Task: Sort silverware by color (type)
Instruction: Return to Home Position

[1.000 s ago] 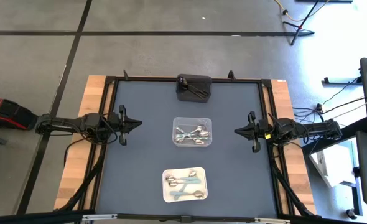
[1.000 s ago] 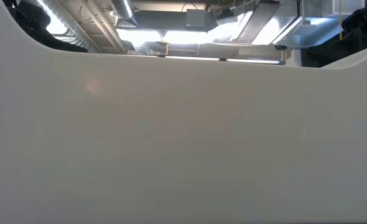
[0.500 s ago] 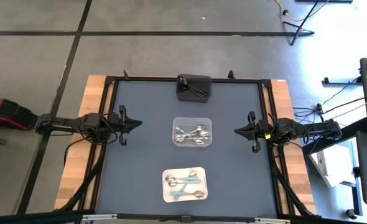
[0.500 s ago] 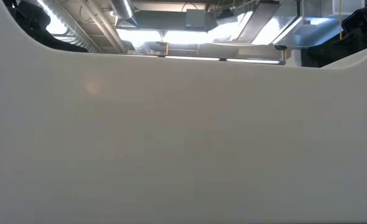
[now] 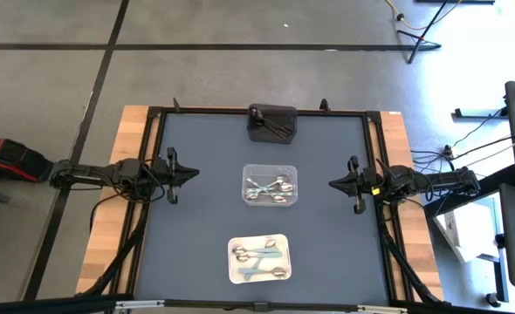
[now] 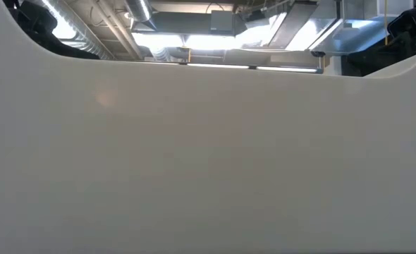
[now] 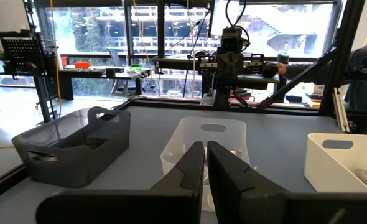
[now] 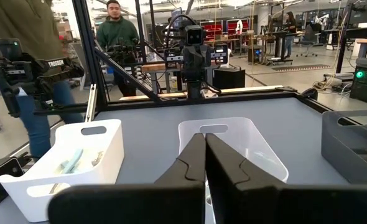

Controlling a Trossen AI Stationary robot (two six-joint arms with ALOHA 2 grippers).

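While the left gripper (image 5: 190, 172) and right gripper (image 5: 334, 184) are closed and empty at opposite edges of the grey-blue table (image 5: 205, 227), slender spoons (image 5: 271, 185) are held in the clear tray (image 5: 245, 185), white tray (image 5: 231, 260) and black tray (image 5: 259, 135). Grey concrete floor (image 5: 48, 78) is seen around.

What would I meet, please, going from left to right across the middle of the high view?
Left gripper → clear tray holding spoons → right gripper.

Table top (image 5: 196, 218): smooth, matt dark grey sheet. Side boards (image 5: 128, 148): pale bare wood. Clear tray (image 8: 258, 146): glossy transparent plastic. White tray (image 8: 102, 146): smooth opaque plastic, slight sheen. Dark tray (image 7: 78, 155): matt grey plastic. Spoons (image 5: 279, 183) in clear tray: bright polished metal.
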